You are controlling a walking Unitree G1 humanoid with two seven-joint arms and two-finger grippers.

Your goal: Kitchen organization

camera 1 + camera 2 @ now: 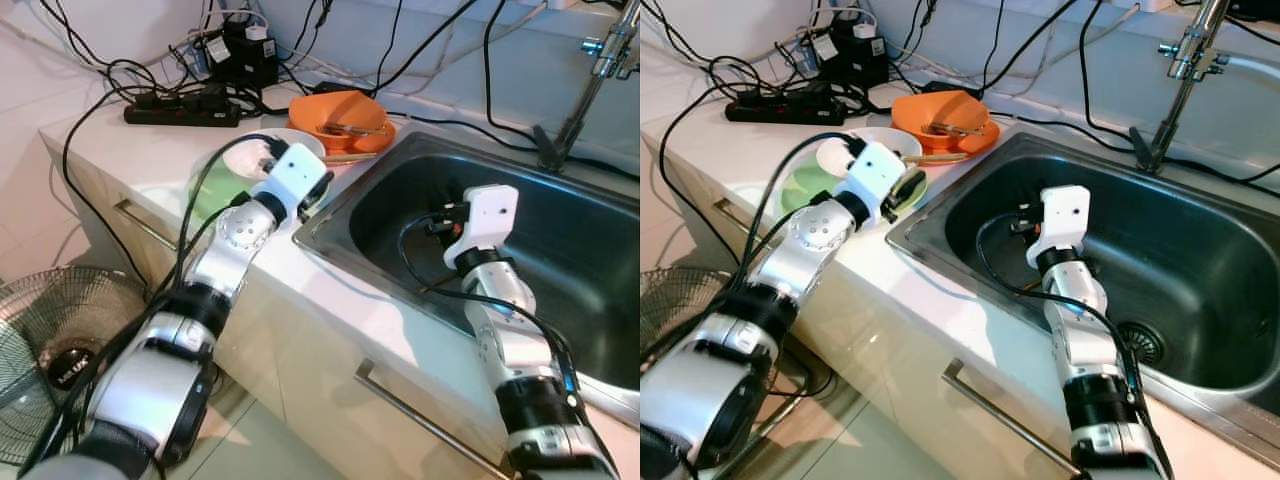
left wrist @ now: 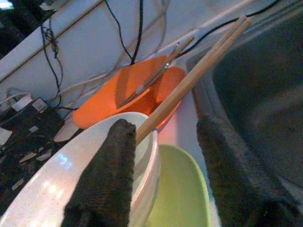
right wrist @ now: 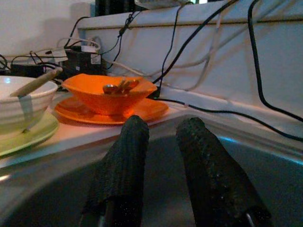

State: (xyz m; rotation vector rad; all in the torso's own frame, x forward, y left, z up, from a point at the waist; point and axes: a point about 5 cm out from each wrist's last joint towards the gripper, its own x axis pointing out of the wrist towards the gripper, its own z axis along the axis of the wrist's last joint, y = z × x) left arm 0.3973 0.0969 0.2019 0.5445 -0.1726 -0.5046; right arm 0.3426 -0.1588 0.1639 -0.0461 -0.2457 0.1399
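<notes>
A white kitchen counter [image 1: 330, 300] runs beside a steel sink [image 1: 1200, 250], and a two-armed robot stands before both. On the counter just left of the sink sits a white bowl [image 1: 250, 152] on a green plate [image 1: 215, 190], with a pair of wooden chopsticks [image 2: 194, 78] propped in the bowl and pointing toward the sink. Just behind them is an orange bowl [image 1: 338, 112] on an orange plate [image 3: 111, 111], holding a metal utensil that is hard to make out. Farther back lie a black power strip [image 1: 180, 113] and a tangle of cables.

The left gripper [image 2: 165, 161] hovers over the white bowl. Its two black fingers are spread wide, one over the bowl's rim beside the chopsticks and one over the green plate, and they hold nothing. The right gripper [image 3: 163, 161] is above the sink, near the wall closest to the counter. Its fingers stand a little apart with nothing between them.

The sink itself holds no dishes, just the drain [image 1: 1140, 342] and the tap [image 1: 1185, 60] at the back (no water running that I can see).

As for progress, the tidying looks barely begun. Every dish sits stacked on the counter, and nothing has gone into the sink. The left arm seems about to take the chopsticks or the bowl, though I cannot say which.
</notes>
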